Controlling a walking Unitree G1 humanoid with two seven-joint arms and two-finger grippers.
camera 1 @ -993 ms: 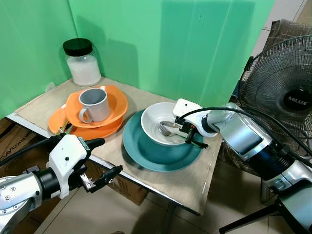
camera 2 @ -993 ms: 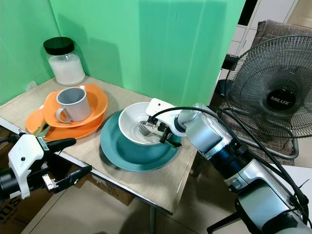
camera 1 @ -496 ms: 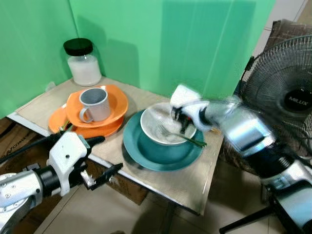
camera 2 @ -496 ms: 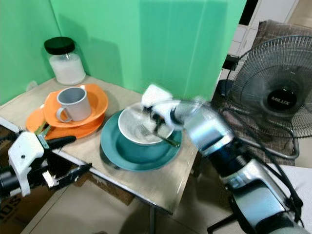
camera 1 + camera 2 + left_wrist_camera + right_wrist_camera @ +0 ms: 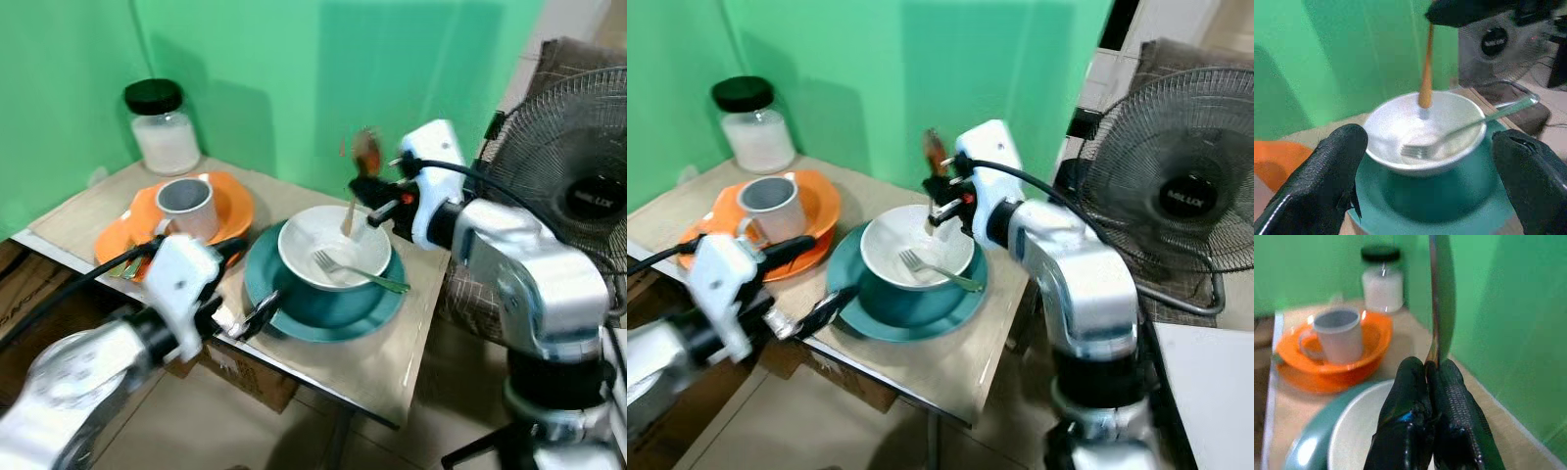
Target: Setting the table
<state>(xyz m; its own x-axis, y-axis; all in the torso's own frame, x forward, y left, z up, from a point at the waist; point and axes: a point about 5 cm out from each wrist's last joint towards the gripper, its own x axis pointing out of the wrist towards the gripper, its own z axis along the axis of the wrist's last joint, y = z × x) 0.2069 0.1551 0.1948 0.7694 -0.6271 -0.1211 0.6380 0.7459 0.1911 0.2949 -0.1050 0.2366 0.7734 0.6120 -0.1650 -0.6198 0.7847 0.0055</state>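
Metal spoon (image 5: 934, 168) is pinched upright in the right gripper (image 5: 945, 192) above the white bowl (image 5: 335, 260) (fork (image 5: 359, 275) inside); left gripper (image 5: 240, 284) gapes by the teal plate (image 5: 294, 318); next, I judge, lay the spoon beside the plate.

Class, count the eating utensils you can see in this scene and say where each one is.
2. A fork lies in the white bowl; a wooden-handled utensil is held above that bowl by the right claw. Others may be hidden.
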